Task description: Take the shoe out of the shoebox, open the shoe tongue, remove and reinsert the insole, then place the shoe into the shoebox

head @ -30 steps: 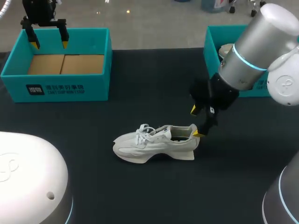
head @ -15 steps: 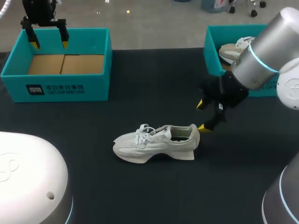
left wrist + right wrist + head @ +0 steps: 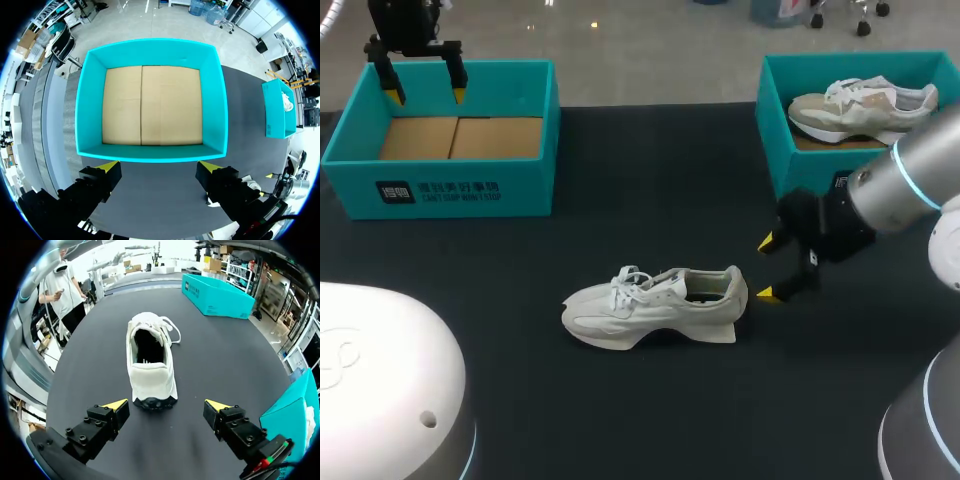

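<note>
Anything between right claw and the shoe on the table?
Nothing. Only bare table separates the open right claw from the shoe heel, clearest in the head view.

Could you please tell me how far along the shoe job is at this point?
Done: the shoe stands on the table, out of any box. In hand: nothing; the right hand is open behind the heel, apart from it, and the left hand is open above the empty shoebox. Left, seemingly: opening the tongue, the insole out and back, then boxing the shoe.
</note>
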Available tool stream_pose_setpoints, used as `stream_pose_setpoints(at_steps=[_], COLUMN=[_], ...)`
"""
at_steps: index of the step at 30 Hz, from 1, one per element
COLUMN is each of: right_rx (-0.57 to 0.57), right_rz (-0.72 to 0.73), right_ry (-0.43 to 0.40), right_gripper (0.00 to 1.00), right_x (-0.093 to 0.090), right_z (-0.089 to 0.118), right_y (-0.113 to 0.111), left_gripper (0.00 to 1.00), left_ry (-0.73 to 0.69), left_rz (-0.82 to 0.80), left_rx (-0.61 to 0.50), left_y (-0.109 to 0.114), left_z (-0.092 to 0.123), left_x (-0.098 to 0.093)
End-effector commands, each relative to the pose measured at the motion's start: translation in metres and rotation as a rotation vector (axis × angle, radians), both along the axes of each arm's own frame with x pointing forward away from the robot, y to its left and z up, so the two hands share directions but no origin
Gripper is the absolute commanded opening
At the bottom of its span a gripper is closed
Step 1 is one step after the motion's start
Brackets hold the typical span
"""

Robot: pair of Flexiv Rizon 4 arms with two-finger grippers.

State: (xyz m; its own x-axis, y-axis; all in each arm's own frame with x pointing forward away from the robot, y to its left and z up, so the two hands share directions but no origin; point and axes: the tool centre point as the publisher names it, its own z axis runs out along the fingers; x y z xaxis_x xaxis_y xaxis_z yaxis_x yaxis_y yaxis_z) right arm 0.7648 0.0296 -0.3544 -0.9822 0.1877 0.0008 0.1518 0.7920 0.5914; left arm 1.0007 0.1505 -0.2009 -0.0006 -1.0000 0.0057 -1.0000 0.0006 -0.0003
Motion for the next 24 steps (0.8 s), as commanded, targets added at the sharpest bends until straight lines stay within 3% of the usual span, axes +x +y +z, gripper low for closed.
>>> stream_pose_setpoints(at_steps=[1,12,24], right_rx=[0.136,0.162,0.188], right_rz=[-0.014,0.026,0.028], right_ry=[-0.011,0.037,0.061], right_gripper=[1.0,1.0,1.0], right_x=[0.004,-0.003,-0.013], right_z=[-0.018,-0.041,-0.046], right_y=[0.002,0.019,0.033], left_gripper=[1.0,1.0,1.0], left_ry=[0.0,0.0,0.0], left_rz=[0.0,0.0,0.0], left_rx=[0.003,0.003,0.003], left_y=[0.0,0.0,0.0], left_z=[0.0,0.0,0.0], left_x=[0.0,0.0,0.0])
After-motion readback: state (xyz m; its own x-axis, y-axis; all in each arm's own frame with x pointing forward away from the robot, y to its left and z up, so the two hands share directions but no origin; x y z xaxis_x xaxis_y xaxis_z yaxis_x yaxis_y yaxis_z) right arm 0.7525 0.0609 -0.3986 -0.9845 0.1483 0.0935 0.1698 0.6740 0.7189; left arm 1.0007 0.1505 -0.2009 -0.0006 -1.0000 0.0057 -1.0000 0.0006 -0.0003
